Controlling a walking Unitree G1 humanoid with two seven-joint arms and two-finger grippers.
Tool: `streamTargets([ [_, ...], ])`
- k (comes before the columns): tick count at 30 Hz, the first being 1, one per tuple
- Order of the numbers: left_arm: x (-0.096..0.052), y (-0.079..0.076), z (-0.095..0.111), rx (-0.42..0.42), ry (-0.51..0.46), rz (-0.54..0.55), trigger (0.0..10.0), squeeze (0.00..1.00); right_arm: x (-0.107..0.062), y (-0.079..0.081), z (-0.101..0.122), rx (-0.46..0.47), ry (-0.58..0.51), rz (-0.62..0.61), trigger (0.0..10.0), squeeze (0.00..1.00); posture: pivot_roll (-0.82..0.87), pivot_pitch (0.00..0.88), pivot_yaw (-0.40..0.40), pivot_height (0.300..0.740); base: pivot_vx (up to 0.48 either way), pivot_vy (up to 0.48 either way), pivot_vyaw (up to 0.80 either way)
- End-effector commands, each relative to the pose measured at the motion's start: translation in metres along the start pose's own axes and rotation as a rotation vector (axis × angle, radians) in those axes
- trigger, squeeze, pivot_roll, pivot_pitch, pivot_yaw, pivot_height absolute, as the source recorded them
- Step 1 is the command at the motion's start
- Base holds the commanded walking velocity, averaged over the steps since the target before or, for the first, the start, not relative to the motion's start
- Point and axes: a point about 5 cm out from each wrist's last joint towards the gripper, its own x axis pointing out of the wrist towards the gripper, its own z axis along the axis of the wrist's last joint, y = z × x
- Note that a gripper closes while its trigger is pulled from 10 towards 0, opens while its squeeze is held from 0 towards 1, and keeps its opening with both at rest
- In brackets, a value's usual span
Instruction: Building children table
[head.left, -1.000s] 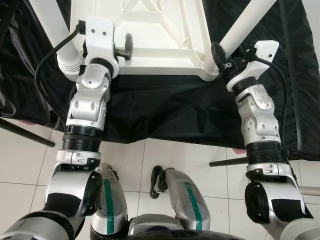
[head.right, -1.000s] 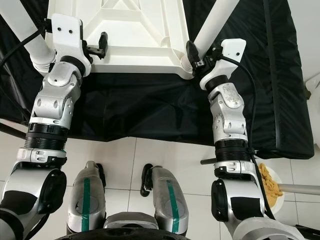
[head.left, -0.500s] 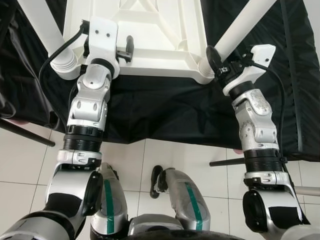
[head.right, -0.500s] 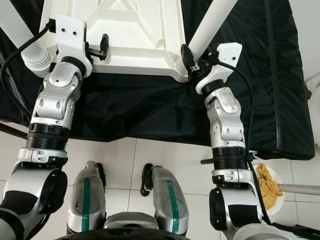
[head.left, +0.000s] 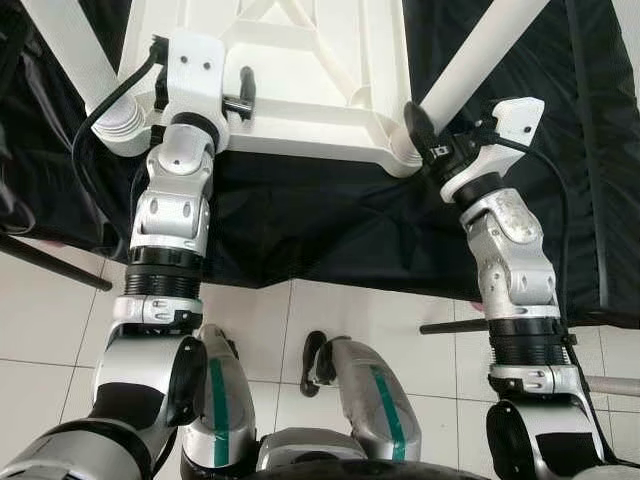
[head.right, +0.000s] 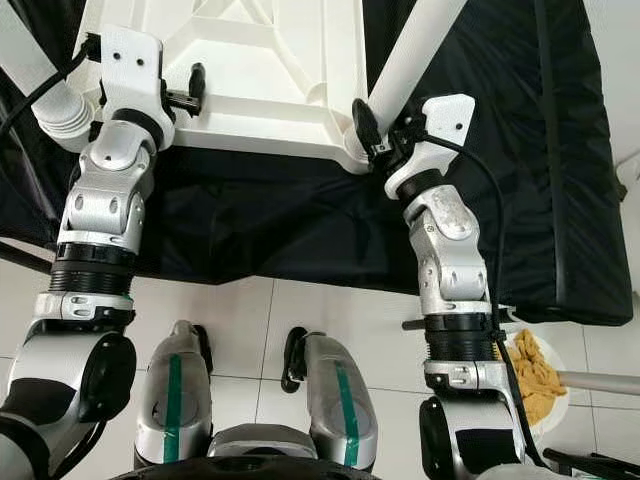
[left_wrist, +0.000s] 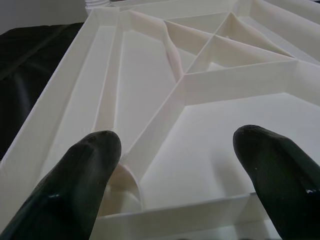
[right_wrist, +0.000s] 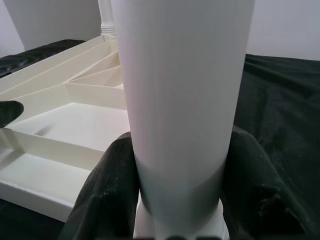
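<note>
White ribbed plastic, the upturned children's tabletop, lies across the top centre of my head view on a black cloth-covered counter. My right pincer is closed on the white round plastic table leg just above where that leg enters the tabletop's near right corner socket; in my right wrist view a black finger presses each side of the leg. The leg slants away toward the upper right of the frame. My left pincer is spread open over the near left edge of the tabletop, its two black fingertips apart above the ribbed underside and holding nothing. A second white round leg stands in the left corner socket, running to the upper left corner of the frame. Below the counter is pale tiled floor. In the lower right of my right eye view sits a white basin with a crumpled yellowish cloth on the floor
</note>
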Motion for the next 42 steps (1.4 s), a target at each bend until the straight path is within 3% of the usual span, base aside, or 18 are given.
streamTargets([
  [1,-0.001,0.01,-0.001,0.001,0.0,0.284,10.0,0.0,-0.004,-0.001,0.007,-0.026,-0.021,-0.011,10.0,0.0,0.07,0.12,-0.106,0.74,0.0,0.0,0.0],
  [12,0.004,0.018,0.001,0.026,-0.004,0.295,10.0,0.0,-0.022,-0.006,0.018,-0.065,-0.074,-0.134,10.0,0.0,0.06,0.133,-0.084,0.74,0.0,0.0,0.0],
  [17,0.007,0.019,0.005,0.037,-0.012,0.29,10.0,0.0,-0.037,-0.002,0.015,-0.059,-0.097,-0.191,10.0,0.0,0.06,0.136,-0.073,0.74,0.0,0.0,0.0],
  [21,0.007,0.019,0.005,0.038,-0.013,0.29,10.0,0.0,-0.039,-0.001,0.013,-0.058,-0.094,-0.201,10.0,0.0,0.06,0.136,-0.073,0.74,0.0,0.0,0.0],
  [22,0.008,0.02,0.006,0.04,-0.016,0.291,10.0,0.0,-0.041,0.0,0.011,-0.044,-0.092,-0.208,10.0,0.79,0.06,0.137,-0.071,0.74,0.0,0.0,0.0],
  [23,0.008,0.02,0.006,0.04,-0.016,0.291,10.0,0.0,-0.041,0.0,0.011,-0.044,-0.092,-0.208,10.0,0.79,0.06,0.137,-0.071,0.74,0.0,0.0,0.0],
  [24,0.009,0.02,0.007,0.041,-0.019,0.291,10.0,0.0,-0.041,0.0,0.01,-0.037,-0.088,-0.211,10.0,1.0,0.06,0.137,-0.071,0.74,0.0,0.0,0.0],
  [32,0.01,0.022,0.01,0.048,-0.031,0.297,10.0,0.0,-0.028,-0.004,0.013,-0.059,-0.097,-0.22,10.0,1.0,0.07,0.133,-0.076,0.74,0.0,0.0,0.0],
  [33,0.01,0.023,0.01,0.051,-0.034,0.301,10.0,0.0,-0.023,-0.004,0.016,-0.058,-0.105,-0.203,10.0,0.0,0.07,0.131,-0.077,0.74,0.0,0.0,0.0],
  [42,0.009,0.027,0.013,0.053,-0.058,0.314,10.0,0.0,0.004,-0.001,0.036,-0.095,-0.187,-0.083,10.0,0.0,0.1,0.12,-0.09,0.74,0.0,0.0,0.0],
])
